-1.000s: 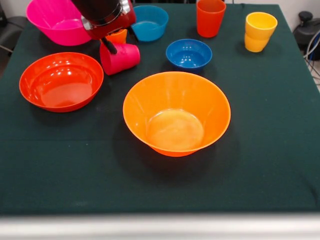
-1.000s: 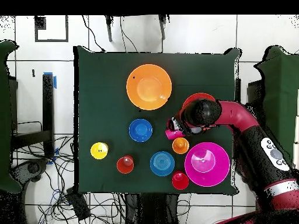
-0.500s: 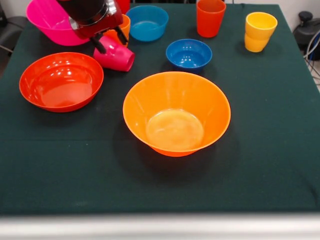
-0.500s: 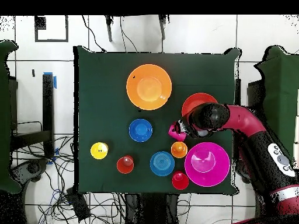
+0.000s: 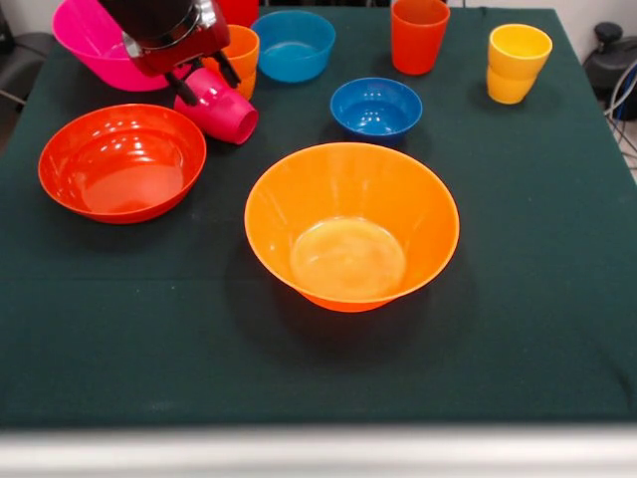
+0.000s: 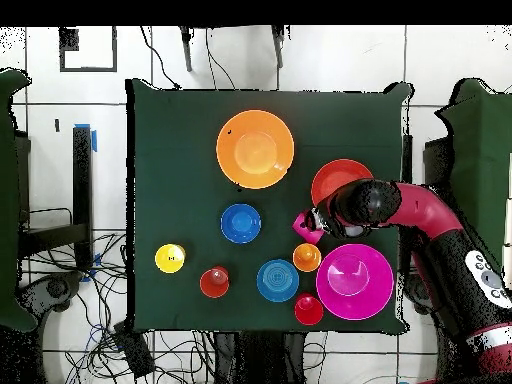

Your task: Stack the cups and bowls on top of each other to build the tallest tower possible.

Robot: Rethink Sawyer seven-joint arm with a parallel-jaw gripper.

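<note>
My gripper (image 5: pixel 206 80) (image 6: pixel 318 222) is open at the pink cup (image 5: pixel 225 112) (image 6: pixel 303 228), which lies on its side, one end toward the big orange bowl (image 5: pixel 350 224) (image 6: pixel 255 149). Left of it in the front view sits the shallow orange-red bowl (image 5: pixel 121 161) (image 6: pixel 338 178). Behind the gripper are the pink bowl (image 5: pixel 90 40) (image 6: pixel 354 281), an orange cup (image 5: pixel 241 52) (image 6: pixel 307 257) and the light blue bowl (image 5: pixel 295 45) (image 6: pixel 277 280). The small dark blue bowl (image 5: pixel 376 107) (image 6: pixel 241 223) stands alone. No tower is in view.
A tall orange-red cup (image 5: pixel 418 35) (image 6: pixel 214 282) and a yellow cup (image 5: pixel 518 62) (image 6: pixel 170 258) stand at the far right of the front view. A red cup (image 6: pixel 308 309) sits near the robot's table edge. The dark green cloth (image 5: pixel 537 299) covers the table.
The gripper has pushed the pink cup leftward and a little back in the front view, away from the dark blue bowl and closer to the pink bowl. The cup has turned, still lying on its side.
</note>
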